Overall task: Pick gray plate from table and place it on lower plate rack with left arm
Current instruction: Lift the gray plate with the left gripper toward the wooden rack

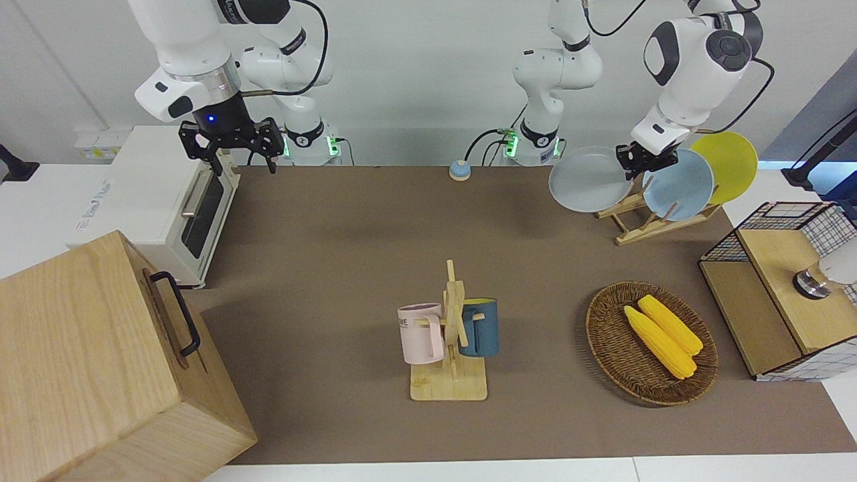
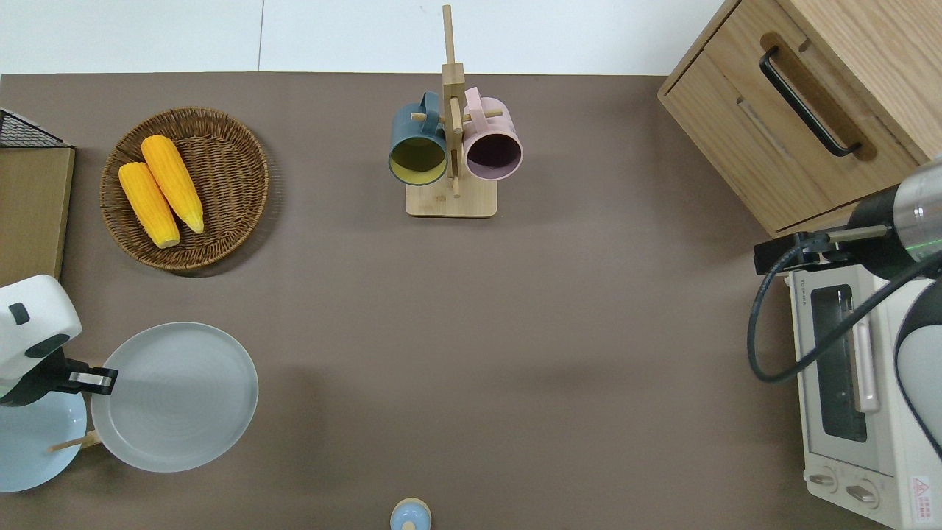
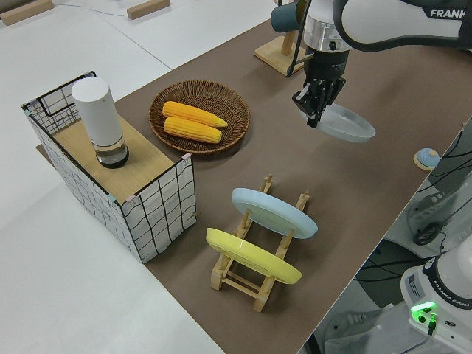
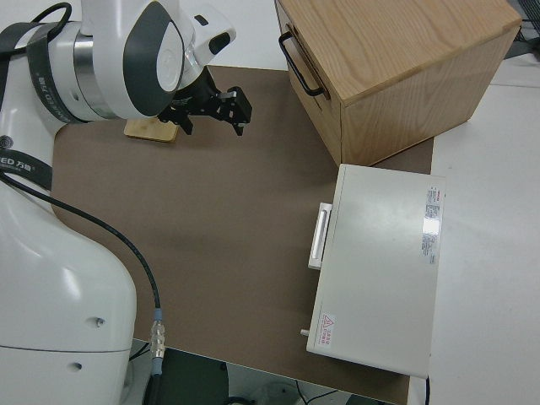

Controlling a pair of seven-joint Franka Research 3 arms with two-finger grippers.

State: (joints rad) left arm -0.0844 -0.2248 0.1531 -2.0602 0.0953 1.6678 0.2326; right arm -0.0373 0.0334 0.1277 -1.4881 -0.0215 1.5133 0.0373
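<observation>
Wooden cabinet (image 1: 100,361) aside, the left claw (image 1: 644,163) is gripping the gray plate (image 1: 589,179) by its rim, carrying it tilted (slot-ready, I judge) above the counter (image 1: 348,268) beside the plate rack (image 1: 653,221).

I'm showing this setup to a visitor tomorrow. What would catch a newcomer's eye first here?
Probably the left gripper holding the gray plate by its rim in the air, beside the plate rack where a light blue plate and a yellow plate lean. Next, the two bright corn cobs in the wicker basket, farther from the robots. The right arm is parked.
</observation>
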